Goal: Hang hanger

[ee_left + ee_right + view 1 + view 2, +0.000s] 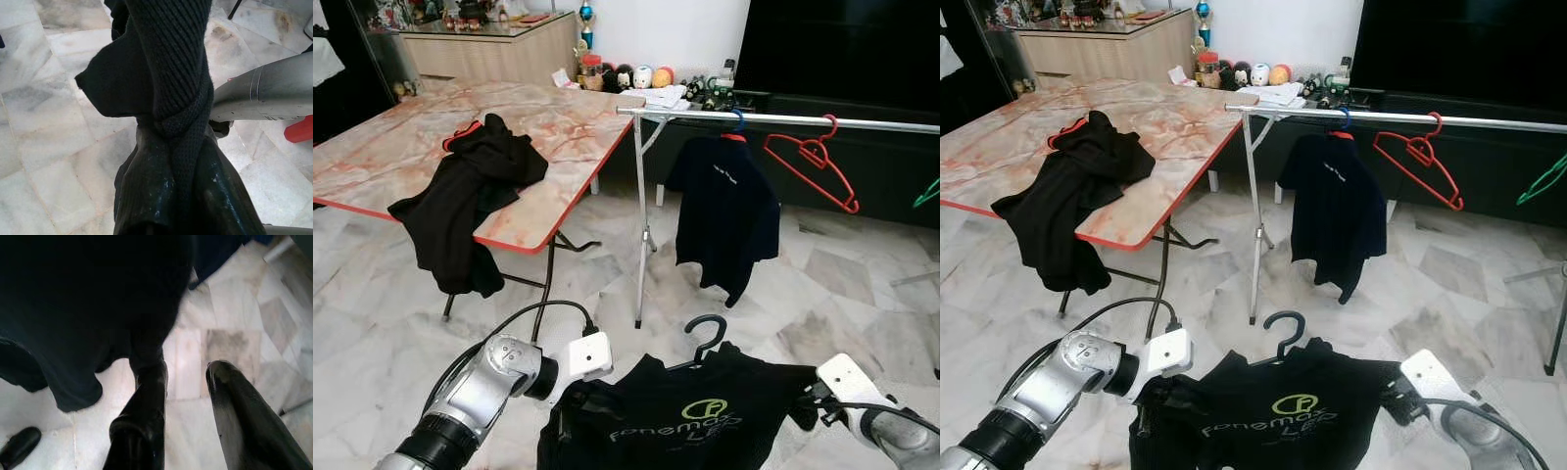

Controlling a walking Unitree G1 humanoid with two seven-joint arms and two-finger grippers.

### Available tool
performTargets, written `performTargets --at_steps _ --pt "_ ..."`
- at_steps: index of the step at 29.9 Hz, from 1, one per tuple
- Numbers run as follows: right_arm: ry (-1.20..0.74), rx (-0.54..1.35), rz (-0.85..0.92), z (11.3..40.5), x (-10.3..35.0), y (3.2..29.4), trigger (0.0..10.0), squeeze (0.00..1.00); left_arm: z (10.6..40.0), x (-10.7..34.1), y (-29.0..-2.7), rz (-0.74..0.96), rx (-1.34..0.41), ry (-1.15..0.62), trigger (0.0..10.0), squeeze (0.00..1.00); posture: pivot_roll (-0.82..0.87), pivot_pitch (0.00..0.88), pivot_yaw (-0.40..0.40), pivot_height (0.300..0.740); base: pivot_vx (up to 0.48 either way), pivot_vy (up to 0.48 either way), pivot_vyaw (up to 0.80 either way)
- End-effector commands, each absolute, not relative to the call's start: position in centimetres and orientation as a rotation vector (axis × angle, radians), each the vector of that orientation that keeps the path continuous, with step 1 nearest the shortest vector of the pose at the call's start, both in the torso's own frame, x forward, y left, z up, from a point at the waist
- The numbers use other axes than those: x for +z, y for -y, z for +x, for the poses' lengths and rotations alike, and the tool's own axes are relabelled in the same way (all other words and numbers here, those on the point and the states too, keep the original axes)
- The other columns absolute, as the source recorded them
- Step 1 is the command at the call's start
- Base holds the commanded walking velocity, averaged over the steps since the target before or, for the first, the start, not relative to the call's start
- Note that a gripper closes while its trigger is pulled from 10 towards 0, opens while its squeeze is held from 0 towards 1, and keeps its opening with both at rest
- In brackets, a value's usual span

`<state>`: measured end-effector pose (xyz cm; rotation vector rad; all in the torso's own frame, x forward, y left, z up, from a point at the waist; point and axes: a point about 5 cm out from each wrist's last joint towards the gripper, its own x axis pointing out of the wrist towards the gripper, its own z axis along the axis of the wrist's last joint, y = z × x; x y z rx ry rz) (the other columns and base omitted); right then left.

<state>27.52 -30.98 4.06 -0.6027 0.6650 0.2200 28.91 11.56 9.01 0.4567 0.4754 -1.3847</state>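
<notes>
Both end effectors hold the black shirt (690,416), apparently by its shoulders.

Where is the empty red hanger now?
The red hanger hangs on the clothes rail, right of the dark shirt on a blue hanger.

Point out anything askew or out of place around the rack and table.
A black garment lies crumpled on the table, half slumped over its red edge instead of hanging. On the rail, the empty red hanger hangs tilted. The dark shirt beside it hangs normally.
</notes>
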Motion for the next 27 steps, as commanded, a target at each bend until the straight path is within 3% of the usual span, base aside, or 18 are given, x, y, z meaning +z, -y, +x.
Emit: performTargets --at_steps 1,9,19,27 --pt "-0.617 0.267 -0.583 28.0 4.7 30.4 10.0 1.0 28.9 9.4 -11.5 0.449 -1.399 -0.455 0.0 0.0 -0.08 0.021 0.044 0.74 0.0 0.0 0.0" --pt "-0.654 0.446 -0.657 27.0 4.6 30.3 10.0 1.0 28.9 9.4 -11.5 0.45 -1.398 -0.458 0.0 0.0 -0.08 0.023 0.045 0.74 0.0 0.0 0.0" --pt "-0.668 0.388 -0.642 25.7 4.9 32.7 10.0 1.0 28.8 9.4 -11.7 0.452 -1.401 -0.463 0.0 0.0 -0.08 0.024 0.048 0.74 0.0 0.0 0.0" --pt "-0.673 0.386 -0.64 25.3 4.5 32.8 10.0 1.0 28.8 9.6 -11.4 0.455 -1.416 -0.457 0.0 0.0 -0.08 0.023 0.05 0.74 0.0 0.0 0.0"
